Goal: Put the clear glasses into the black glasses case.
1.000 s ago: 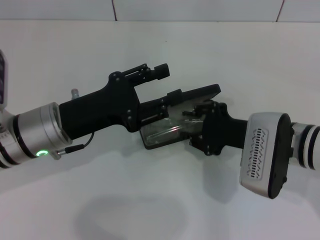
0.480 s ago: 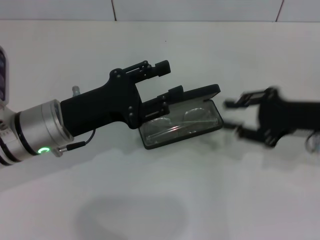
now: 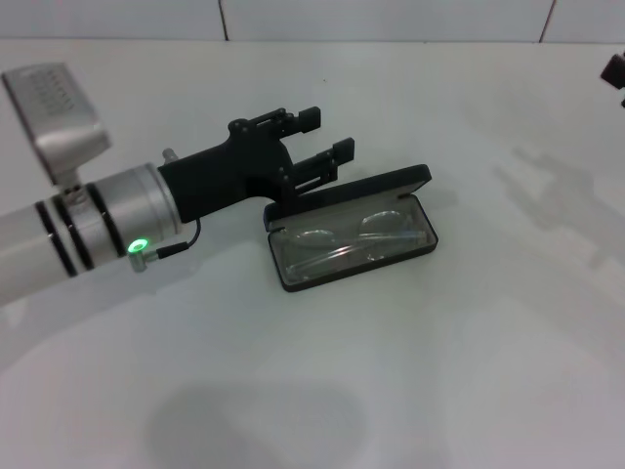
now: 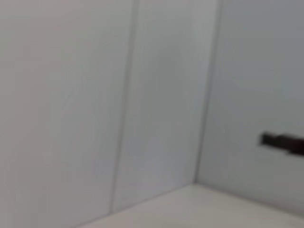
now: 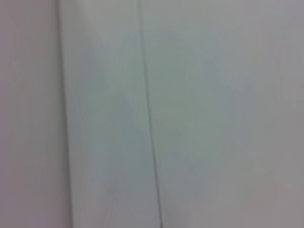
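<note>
Your left hand (image 3: 317, 147) hovers just behind black glasses case (image 3: 354, 231), 2 fingers spread apart, gripping nothing. Case sits open on white tabletop (image 3: 391, 371), lid tipped back. Clear glasses (image 3: 352, 234) lie inside it. Right hand (image 3: 615, 70) only a sliver at far edge, can't tell its state.

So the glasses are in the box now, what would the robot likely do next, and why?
Probably nudge the lid shut. The clear glasses already lie inside the black glasses case, which stands open. The left gripper, open, hovers just behind the raised lid, while the right gripper sits far off at the edge.
</note>
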Robot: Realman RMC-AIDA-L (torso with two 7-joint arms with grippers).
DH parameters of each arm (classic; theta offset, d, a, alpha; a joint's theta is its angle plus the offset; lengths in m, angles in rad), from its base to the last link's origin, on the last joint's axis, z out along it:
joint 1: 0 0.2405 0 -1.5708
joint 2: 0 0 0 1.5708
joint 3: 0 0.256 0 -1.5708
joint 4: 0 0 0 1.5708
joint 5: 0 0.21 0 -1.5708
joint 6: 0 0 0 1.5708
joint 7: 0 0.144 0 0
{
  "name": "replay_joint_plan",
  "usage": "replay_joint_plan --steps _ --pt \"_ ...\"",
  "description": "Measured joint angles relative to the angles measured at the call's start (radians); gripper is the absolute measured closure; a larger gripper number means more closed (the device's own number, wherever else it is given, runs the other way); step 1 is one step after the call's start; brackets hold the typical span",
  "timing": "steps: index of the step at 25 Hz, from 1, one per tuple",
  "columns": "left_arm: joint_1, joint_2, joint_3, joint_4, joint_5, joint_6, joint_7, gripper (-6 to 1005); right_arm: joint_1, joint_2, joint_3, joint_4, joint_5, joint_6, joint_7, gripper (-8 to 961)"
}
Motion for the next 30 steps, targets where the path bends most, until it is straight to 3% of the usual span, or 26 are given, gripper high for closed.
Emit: replay_joint_plan --steps 6,10,17,30 --pt "-0.08 -0.007 0.004 -0.009 0.058 -0.208 -0.085 368 -0.014 0.0 -0.001 0.011 0.013 -0.001 -0.018 536" --pt "-0.107 -0.013 0.009 -0.02 0.124 -0.24 -0.102 366 -0.013 0.001 -0.005 0.014 0.01 0.003 -0.033 533" --pt "-0.102 -0.015 0.11 -0.015 0.128 -0.239 -0.101 355 -0.01 0.001 -0.006 0.017 0.006 0.001 -0.04 526" --pt "-0.047 -0.017 0.161 -0.012 0.133 -0.228 -0.031 334 0.008 0.002 -0.045 0.027 0.006 0.037 -0.049 515"
